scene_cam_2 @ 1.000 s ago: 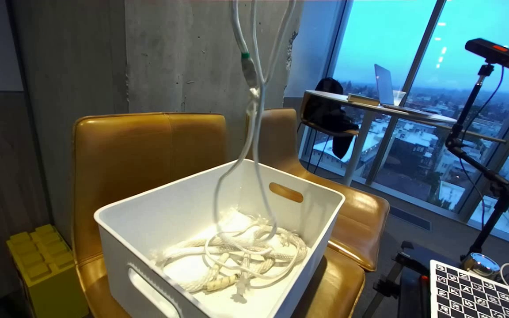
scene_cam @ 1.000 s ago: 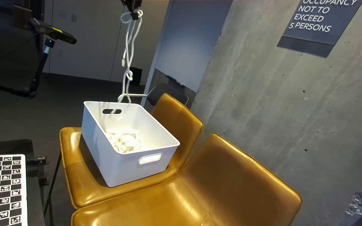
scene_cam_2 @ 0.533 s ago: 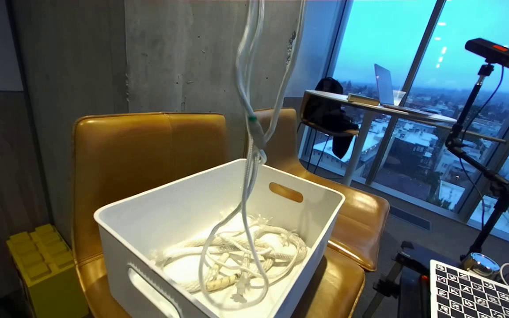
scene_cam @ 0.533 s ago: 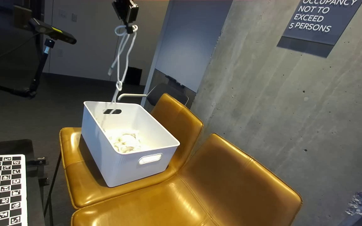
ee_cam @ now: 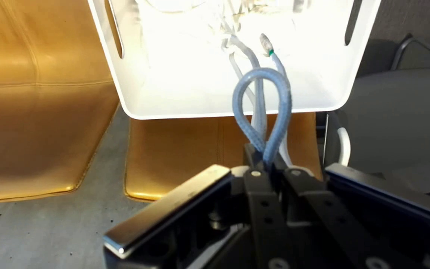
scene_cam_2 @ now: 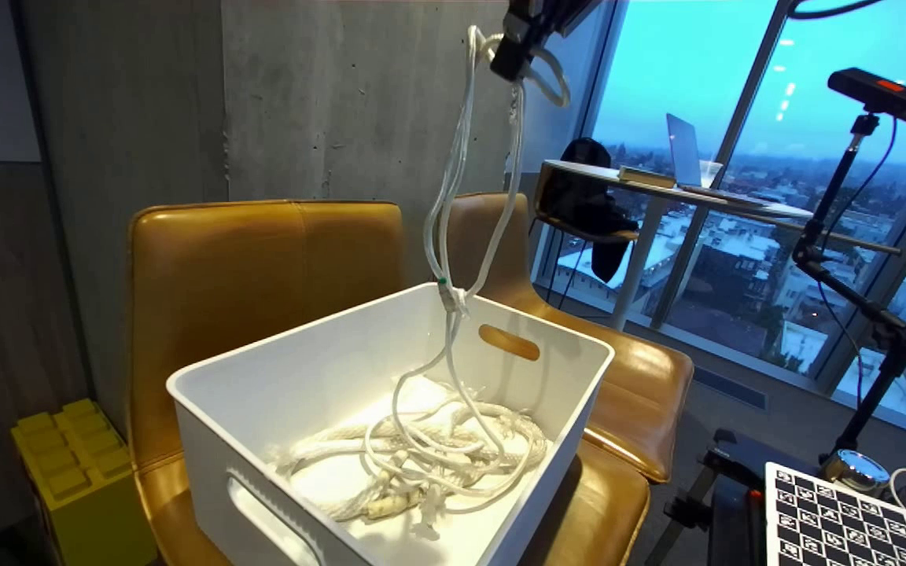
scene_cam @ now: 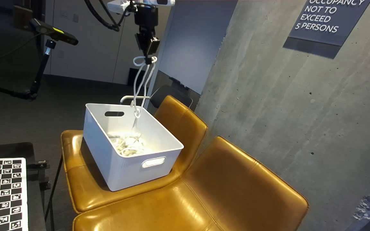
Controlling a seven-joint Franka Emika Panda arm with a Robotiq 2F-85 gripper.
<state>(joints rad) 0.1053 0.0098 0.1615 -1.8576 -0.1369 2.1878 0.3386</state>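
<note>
In an exterior view, far to the left of the hand (scene_cam_2: 510, 63) sits a yellow block (scene_cam_2: 91, 487). Next comes a brown chair (scene_cam_2: 264, 275), lower than the hand, and on it is a white box (scene_cam_2: 303, 377). More ropes (scene_cam_2: 461, 468) lie inside, below the hand. The hand is closed tight on a white rope (scene_cam_2: 458, 299), which hangs down into the box. Right of the hand are a laptop (scene_cam_2: 685, 153), then a black camera (scene_cam_2: 885, 96).
</note>
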